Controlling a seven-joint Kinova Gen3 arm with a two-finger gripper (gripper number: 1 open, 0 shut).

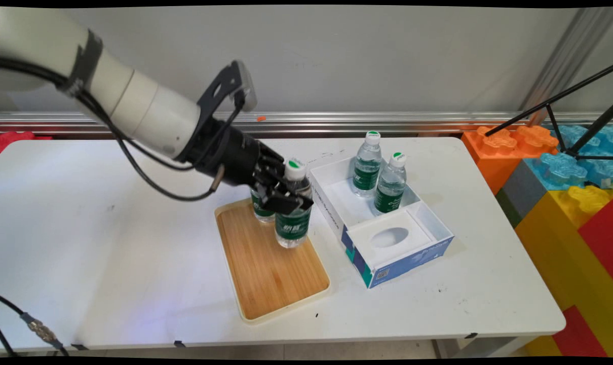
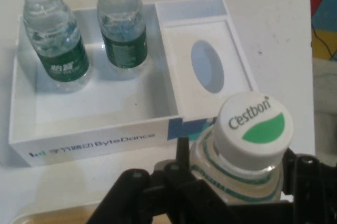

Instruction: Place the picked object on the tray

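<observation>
Black end effector clamps bottle (above tray).

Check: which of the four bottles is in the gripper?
The front bottle above the tray; the gripper is shut on it. Another stands behind it, two more in the box.

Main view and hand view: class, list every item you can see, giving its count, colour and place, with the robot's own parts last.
water bottles: four, clear with green labels and white caps; two upright in the box, two over the tray, one gripped, one behind it
box: one, white with blue side, right of the tray
tray: one, wooden, table centre
table: one, white
big toy blocks: several, orange, blue, yellow, red, far right
gripper: one, black, shut on a bottle above the tray
</observation>
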